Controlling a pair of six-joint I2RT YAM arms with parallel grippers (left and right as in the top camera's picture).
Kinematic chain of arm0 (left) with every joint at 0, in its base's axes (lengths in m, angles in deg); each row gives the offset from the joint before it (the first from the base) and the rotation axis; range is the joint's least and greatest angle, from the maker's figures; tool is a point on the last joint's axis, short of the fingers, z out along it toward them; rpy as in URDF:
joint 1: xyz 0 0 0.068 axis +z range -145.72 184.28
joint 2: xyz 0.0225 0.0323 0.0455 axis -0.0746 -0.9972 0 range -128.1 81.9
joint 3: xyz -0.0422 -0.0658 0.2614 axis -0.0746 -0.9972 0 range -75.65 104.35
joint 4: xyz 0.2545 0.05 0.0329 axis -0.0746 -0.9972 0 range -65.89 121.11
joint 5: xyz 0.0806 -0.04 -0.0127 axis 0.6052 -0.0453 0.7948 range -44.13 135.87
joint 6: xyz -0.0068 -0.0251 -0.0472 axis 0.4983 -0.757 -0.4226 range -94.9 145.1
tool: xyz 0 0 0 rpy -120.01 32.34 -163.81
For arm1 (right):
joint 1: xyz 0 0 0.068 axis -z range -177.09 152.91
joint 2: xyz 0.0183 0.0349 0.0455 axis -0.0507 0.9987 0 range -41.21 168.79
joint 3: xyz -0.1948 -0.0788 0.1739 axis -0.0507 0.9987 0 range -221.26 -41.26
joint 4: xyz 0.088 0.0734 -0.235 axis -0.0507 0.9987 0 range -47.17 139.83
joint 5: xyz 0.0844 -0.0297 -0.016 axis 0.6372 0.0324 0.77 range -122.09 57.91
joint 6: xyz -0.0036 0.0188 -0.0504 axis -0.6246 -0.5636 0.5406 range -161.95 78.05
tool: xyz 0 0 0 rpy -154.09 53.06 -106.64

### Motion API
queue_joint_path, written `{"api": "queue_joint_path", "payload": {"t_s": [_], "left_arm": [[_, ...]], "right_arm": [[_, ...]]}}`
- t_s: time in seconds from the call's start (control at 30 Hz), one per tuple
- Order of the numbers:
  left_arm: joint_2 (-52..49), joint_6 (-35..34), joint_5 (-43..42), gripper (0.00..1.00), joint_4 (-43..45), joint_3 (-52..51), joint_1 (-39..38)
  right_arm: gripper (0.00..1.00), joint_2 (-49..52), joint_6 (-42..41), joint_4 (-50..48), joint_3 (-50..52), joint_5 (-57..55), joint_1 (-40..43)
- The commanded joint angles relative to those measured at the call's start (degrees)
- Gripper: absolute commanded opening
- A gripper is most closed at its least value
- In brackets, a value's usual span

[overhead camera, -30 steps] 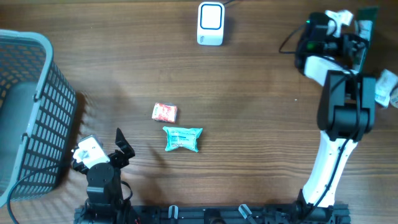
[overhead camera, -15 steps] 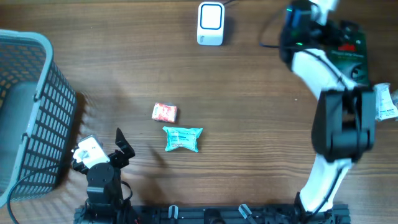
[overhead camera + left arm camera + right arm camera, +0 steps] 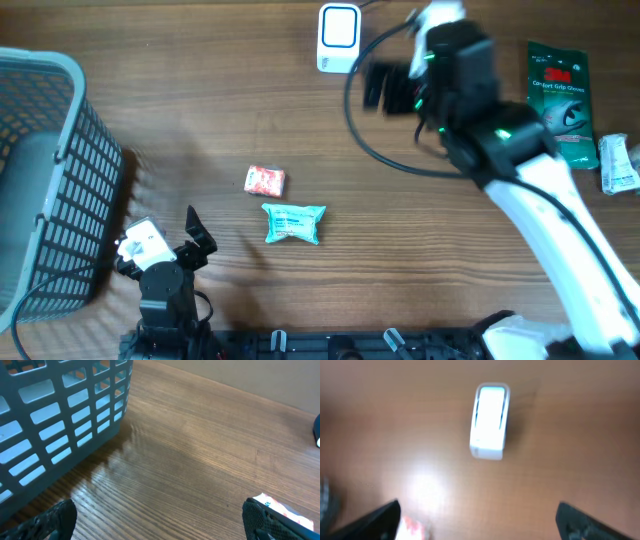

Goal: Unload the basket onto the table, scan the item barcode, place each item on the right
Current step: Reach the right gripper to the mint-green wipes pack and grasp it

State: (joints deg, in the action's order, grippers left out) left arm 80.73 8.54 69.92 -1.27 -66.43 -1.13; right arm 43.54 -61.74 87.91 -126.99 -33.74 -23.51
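The white barcode scanner stands at the table's back edge, and the right wrist view shows it ahead. My right gripper, blurred, hangs open and empty just right of the scanner. A small red-and-white packet and a teal packet lie mid-table. The red-and-white packet also shows at the left finger in the right wrist view. My left gripper rests open at the front left, with nothing between its fingers. That packet peeks past its right finger.
A grey mesh basket stands at the left edge, close in the left wrist view. A green 3M packet and a white packet lie at the right edge. A black cable loops near the right arm.
The right arm has swung from the far right corner leftward to beside the scanner, its jaws opening. The green packet now lies uncovered at the right. The left arm is still.
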Motion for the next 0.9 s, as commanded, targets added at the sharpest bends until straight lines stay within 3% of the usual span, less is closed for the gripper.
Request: {"api": "queue_joint_path", "payload": {"t_s": [0.0,0.17,0.27,0.4,0.47,0.6,0.77,0.87], "left_arm": [[0.3,1.2,-0.5,1.0,0.2,-0.4,-0.2],[0.3,1.2,-0.5,1.0,0.2,-0.4,-0.2],[0.3,1.2,-0.5,1.0,0.2,-0.4,-0.2],[0.3,1.2,-0.5,1.0,0.2,-0.4,-0.2],[0.3,1.2,-0.5,1.0,0.2,-0.4,-0.2],[0.3,1.2,-0.5,1.0,0.2,-0.4,-0.2],[0.3,1.2,-0.5,1.0,0.2,-0.4,-0.2],[0.3,1.2,-0.5,1.0,0.2,-0.4,-0.2]], "right_arm": [[0.89,8.5,5.6,9.2,1.1,14.5,-3.2],[0.89,17.5,5.7,13.1,1.1,24.6,-7.3],[0.8,22.1,1.4,14.0,1.1,31.1,-7.5],[0.64,25.6,-4.2,16.4,1.2,31.1,-7.6],[0.62,25.6,-6.3,15.3,2.8,30.8,-8.2],[0.64,25.5,-10.9,9.6,8.2,29.8,-8.9],[0.72,25.5,-25.7,-5.7,19.5,32.5,-9.2],[0.86,25.5,-30.8,-15.9,24.3,36.5,-10.2]]}}
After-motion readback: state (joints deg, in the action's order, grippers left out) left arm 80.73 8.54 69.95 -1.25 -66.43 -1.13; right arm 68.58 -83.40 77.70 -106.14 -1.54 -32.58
